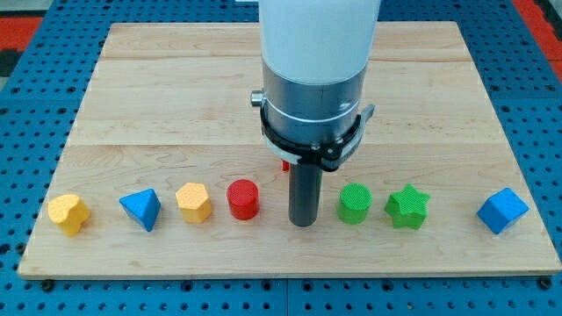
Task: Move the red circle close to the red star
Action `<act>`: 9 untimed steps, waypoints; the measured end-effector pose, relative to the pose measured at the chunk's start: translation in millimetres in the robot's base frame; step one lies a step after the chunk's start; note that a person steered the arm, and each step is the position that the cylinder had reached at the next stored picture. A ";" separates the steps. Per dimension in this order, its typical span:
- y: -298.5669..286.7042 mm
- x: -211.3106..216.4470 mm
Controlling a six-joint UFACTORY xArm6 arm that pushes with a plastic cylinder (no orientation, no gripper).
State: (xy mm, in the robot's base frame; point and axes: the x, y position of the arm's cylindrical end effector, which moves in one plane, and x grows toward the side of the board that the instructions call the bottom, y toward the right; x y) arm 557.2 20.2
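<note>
my tip [304,224] between red circle [242,199] and green circle [355,204], upper board [176,79] open

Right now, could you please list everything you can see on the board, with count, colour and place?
yellow heart: one, yellow, far left of the view's bottom row
blue triangle: one, blue, right of the heart
yellow hexagon: one, yellow, next along
red circle: one, red, just left of my tip
green circle: one, green, just right of my tip
green star: one, green, beside the green circle
blue cube: one, blue, far right
red piece: one, red, mostly hidden behind the rod, shape unclear
board: one, pale wood
my tip: one, dark, between the two circles
</note>
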 end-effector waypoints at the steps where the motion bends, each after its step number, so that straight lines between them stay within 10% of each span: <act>1: -14.3 11.7; 7: -72.2 24.3; 9: -86.1 -48.9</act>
